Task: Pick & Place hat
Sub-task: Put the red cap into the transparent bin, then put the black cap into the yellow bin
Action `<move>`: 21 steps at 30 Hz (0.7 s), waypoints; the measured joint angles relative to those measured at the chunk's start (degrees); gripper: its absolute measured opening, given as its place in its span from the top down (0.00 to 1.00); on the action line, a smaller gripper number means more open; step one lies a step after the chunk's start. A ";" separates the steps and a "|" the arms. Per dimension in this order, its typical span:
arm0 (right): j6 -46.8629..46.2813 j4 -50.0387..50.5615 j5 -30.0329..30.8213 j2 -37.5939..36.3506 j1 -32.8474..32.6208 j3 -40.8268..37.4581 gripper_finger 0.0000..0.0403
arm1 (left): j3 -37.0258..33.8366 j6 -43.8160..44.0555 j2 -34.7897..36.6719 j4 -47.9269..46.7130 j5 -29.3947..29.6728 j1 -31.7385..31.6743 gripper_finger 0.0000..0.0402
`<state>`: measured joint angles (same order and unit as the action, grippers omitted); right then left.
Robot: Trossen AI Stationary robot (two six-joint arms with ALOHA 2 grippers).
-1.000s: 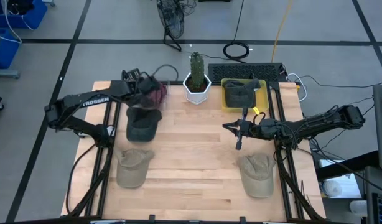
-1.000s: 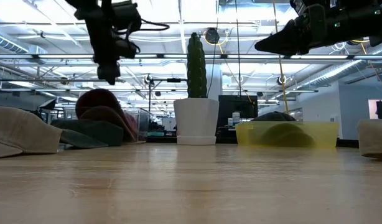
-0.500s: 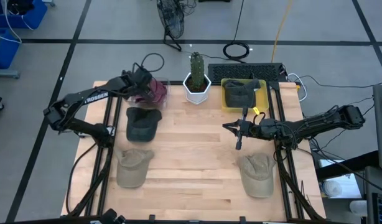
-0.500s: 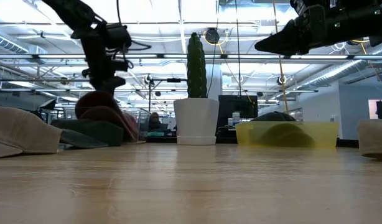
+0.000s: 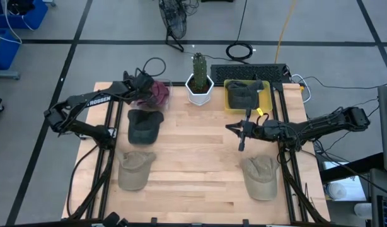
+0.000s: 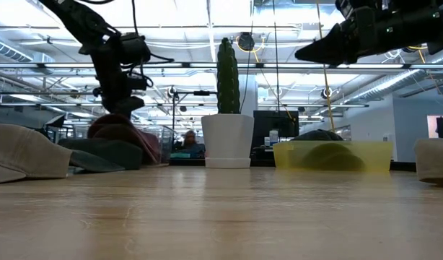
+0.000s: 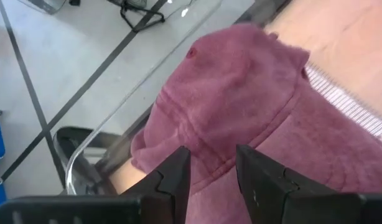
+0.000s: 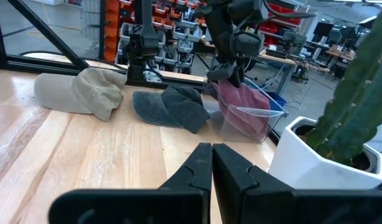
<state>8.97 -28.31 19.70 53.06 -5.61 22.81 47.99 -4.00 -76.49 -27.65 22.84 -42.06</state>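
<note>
Left gripper has dropped, fingers apart, onto the maroon hat in the clear bin at the bench's far-left corner (right gripper shut, mid-bench); shallow pinch may slip.

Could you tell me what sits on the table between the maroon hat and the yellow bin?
The high view shows a white pot holding a cactus between the maroon hat and yellow bin.
</note>
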 joint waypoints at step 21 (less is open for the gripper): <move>-0.75 1.39 -0.01 -0.02 0.04 0.00 0.99 | 7.07 -0.34 17.01 -4.02 -1.74 11.30 0.67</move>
<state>8.22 -26.92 19.69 53.04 -5.56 22.81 55.06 -4.34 -59.48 -31.68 21.10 -30.76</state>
